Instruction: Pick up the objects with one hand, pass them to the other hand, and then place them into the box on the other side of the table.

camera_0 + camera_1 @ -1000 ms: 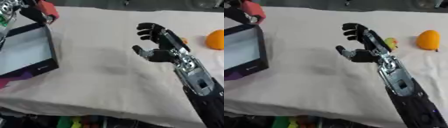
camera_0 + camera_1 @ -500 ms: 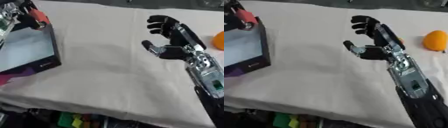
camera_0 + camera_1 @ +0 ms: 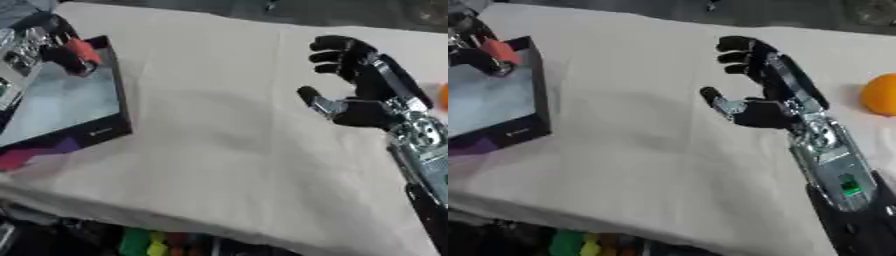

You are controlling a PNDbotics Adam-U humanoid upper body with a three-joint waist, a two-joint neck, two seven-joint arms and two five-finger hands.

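Observation:
My left hand (image 3: 42, 44) is at the upper left, over the far corner of the black-walled box (image 3: 123, 107). Its fingers are curled round a small red object (image 3: 84, 51). The box has a pale grey floor and stands at the table's left edge. My right hand (image 3: 765, 109) hovers over the cloth at centre right. It is open, palm facing left, with the thumb out and nothing in it. An orange round object (image 3: 880, 94) lies on the cloth to the right of that hand, apart from it.
A cream cloth (image 3: 219, 150) covers the table, and its front edge runs along the bottom. Below that edge, green and orange things (image 3: 144, 242) show dimly. A purple patch (image 3: 39, 152) lies beside the box's near wall.
The whole picture has shifted, so the camera moved. My left hand with the red object sits lower over the box's far corner. The right hand stays open and empty.

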